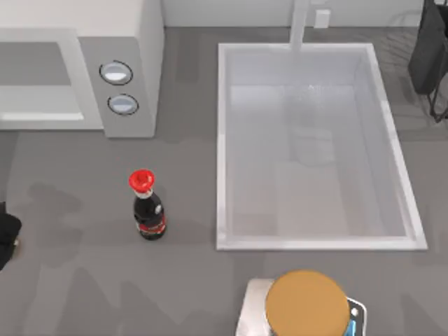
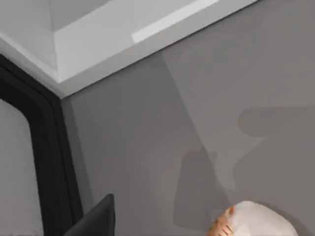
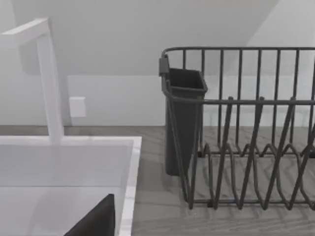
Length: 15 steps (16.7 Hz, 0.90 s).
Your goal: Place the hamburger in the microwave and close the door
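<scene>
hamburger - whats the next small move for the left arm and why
Probably lower the left gripper toward the hamburger, which lies on the grey counter at the left wrist view's edge, ungrasped. The microwave stands just beyond.

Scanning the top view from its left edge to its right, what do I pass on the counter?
Left gripper at the left edge → microwave with its knobs → soy sauce bottle → sink basin → dish rack at the far right corner.
</scene>
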### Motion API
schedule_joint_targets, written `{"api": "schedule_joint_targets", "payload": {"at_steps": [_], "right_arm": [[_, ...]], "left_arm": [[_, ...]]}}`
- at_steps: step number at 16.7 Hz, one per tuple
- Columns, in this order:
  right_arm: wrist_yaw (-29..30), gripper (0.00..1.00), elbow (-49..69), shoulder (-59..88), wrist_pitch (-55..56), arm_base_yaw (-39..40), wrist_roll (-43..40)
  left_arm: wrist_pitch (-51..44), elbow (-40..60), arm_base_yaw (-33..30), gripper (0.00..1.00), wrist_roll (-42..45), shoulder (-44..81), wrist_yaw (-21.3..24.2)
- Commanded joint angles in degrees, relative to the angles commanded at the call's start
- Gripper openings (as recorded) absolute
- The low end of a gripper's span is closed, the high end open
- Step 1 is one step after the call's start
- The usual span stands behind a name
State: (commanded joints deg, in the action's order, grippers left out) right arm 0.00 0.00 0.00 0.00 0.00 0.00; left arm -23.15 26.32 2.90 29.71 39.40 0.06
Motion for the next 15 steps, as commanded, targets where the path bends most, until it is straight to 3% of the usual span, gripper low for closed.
{"api": "schedule_joint_targets", "payload": {"at_steps": [8,15], "right_arm": [[0.00,1.00,0.00,0.00,0.00,0.00,0.00],[0.00,1.00,0.00,0.00,0.00,0.00,0.00]], "left_arm": [[-23.28,25.49,3.11,1.00,29.09,42.69,-0.21],[-31.99,36.74,4.45,1.00,40.88,58.48,-0.15]]}}
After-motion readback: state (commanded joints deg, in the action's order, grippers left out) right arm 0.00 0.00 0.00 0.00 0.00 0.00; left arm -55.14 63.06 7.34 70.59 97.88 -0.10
